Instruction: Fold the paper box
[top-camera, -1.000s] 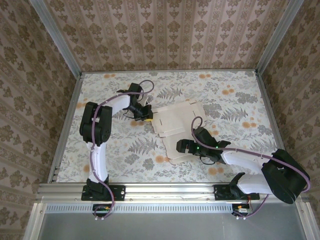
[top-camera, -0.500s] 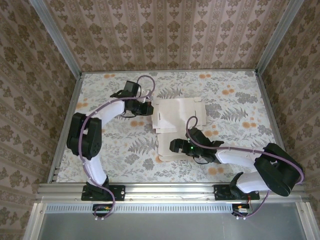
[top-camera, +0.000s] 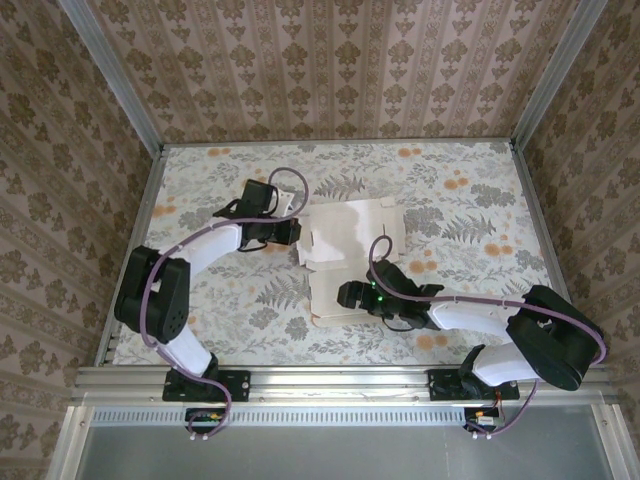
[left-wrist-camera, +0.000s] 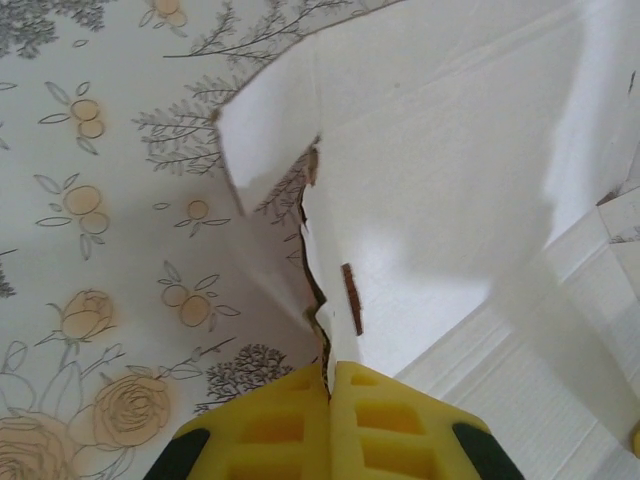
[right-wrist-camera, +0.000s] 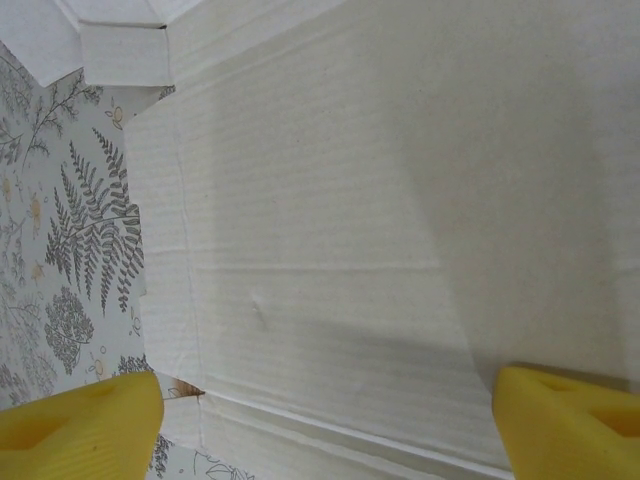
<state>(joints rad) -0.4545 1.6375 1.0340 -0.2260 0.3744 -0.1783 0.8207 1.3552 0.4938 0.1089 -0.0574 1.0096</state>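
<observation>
left gripper (left-wrist-camera: 330, 372) tight on the paper box (left-wrist-camera: 450, 190) edge, right gripper (right-wrist-camera: 327, 405) spread wide above it

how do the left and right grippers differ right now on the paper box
The left gripper is shut, its fingers pinching the paper box at its left edge; the right gripper is open, its fingers spread wide. The left gripper holds a panel lifted off the table; the right gripper sits over the flat near panel, gripping nothing. Both have yellow fingers and both are at the box.
</observation>
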